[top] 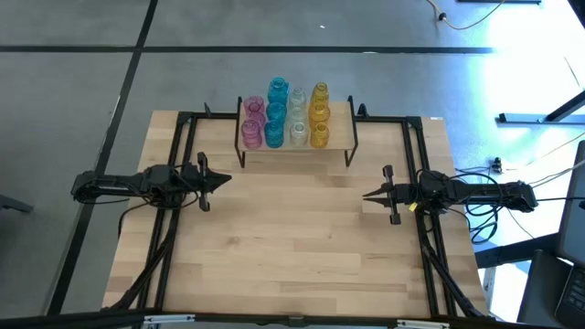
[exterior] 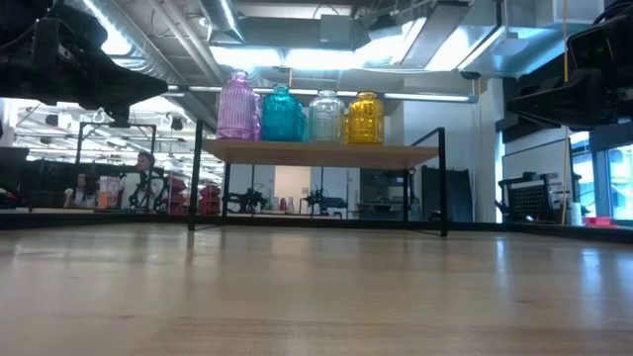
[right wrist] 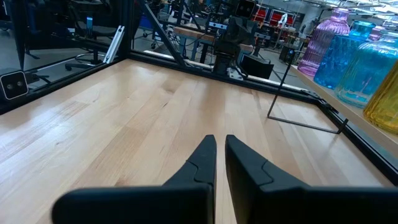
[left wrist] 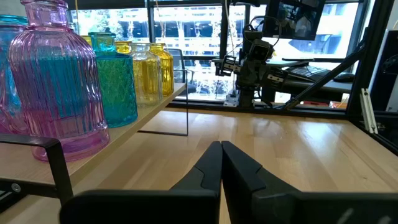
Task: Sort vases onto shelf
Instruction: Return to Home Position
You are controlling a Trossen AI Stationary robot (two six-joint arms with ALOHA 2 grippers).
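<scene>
A: What do the vases [top: 285, 116] look like?
B: Ribbed, translucent glass, sorted in four colour rows: pink, teal-blue, clear and amber-yellow. All stand upright on the shelf [top: 340, 139], a light-wood board on thin black legs at the table's [top: 292, 247] far edge.
A: And the arms?
B: Both are well clear of the shelf. The left gripper [top: 223, 179] hangs to the shelf's left, jaws pressed together and empty. The right gripper [top: 368, 194] hangs to its right, jaws likewise together, holding nothing.
</scene>
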